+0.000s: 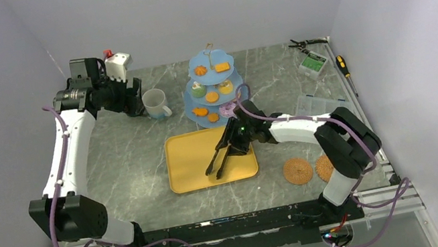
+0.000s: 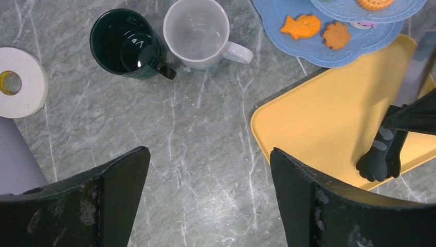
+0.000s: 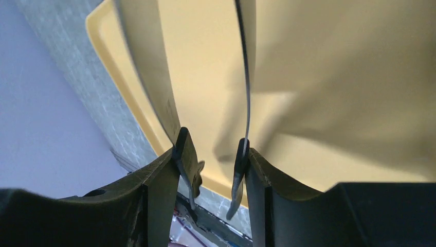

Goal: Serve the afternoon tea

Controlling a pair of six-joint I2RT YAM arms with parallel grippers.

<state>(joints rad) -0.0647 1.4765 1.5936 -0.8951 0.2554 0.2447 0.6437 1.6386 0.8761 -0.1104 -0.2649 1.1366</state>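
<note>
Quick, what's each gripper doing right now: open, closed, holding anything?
Left gripper: open, holding nothing.
Right gripper: closed on the black tongs.

The 3-tier stand (image 1: 214, 90) stands at the far middle of the table (image 1: 136, 172), with biscuits (image 2: 301, 25) on its tiers. Just before it lies the tray (image 1: 190, 169), and the tongs (image 2: 379, 154) slant over the tray's right half, tips toward its near edge. Left of the stand sits 1 mug (image 1: 155, 103); the other mug (image 2: 126, 43) is just beside it, on the side away from the stand, with a tape roll (image 2: 18, 82) further out. 2 coasters (image 1: 297, 170) lie side by side, right of the tray's near corner
</note>
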